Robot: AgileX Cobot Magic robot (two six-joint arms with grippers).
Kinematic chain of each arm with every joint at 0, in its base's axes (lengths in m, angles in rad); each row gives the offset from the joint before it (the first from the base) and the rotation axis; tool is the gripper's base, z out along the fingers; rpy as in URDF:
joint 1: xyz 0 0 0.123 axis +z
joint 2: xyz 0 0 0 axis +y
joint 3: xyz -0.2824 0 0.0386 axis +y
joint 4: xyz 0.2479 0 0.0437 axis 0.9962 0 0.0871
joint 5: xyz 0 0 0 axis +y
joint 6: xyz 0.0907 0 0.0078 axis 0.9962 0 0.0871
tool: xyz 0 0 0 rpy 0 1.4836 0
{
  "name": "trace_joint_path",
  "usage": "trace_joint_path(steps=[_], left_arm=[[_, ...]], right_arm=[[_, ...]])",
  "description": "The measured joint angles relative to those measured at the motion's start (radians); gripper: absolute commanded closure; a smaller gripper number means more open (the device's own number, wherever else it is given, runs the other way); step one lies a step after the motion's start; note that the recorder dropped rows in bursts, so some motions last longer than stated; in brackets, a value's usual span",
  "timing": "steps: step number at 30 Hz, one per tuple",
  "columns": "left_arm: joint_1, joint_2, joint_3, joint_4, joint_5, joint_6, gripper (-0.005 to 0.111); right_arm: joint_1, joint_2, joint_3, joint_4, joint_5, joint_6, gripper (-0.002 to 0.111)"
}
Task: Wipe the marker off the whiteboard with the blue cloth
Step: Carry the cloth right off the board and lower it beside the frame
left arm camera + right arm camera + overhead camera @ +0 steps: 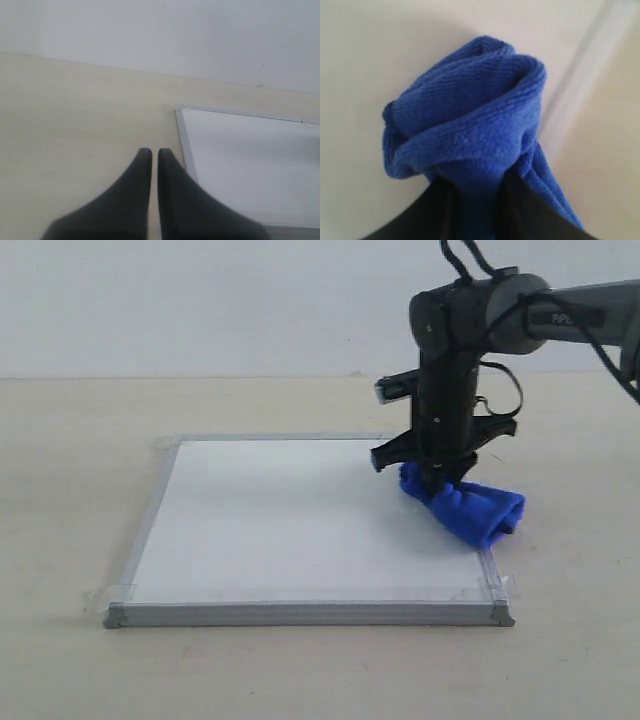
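Royal-blue bunched microfibre cloth (465, 505), pinched in our right gripper (432, 478), rests on the right edge of the rectangular, silver-framed whiteboard (280, 520), so the white face, where we see no marker line, lies to its left, while our empty, nearly closed left gripper (155, 159) hovers off the board.

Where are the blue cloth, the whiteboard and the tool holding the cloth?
blue cloth (468, 508), exterior view, middle of the bunched fabric.
whiteboard (280, 525), exterior view, bare white surface.
right tool (476, 192), right wrist view, midway between its fingertips, where the cloth is pinched.
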Motion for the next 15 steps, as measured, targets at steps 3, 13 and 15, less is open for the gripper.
trace_joint_path(steps=[3, 13, 15], left_arm=[[0.0, 0.0, 0.0, 0.0, 0.0, 0.0, 0.102], [0.0, 0.0, 0.0, 0.0, 0.0, 0.0, 0.102], [0.0, 0.0, 0.0, 0.0, 0.0, 0.0, 0.102]], right_arm=[[-0.085, -0.035, 0.018, -0.009, 0.031, 0.049, 0.108], [-0.239, -0.188, 0.116, 0.101, 0.053, 0.068, 0.108], [-0.26, -0.203, 0.188, 0.163, 0.012, 0.057, 0.108]])
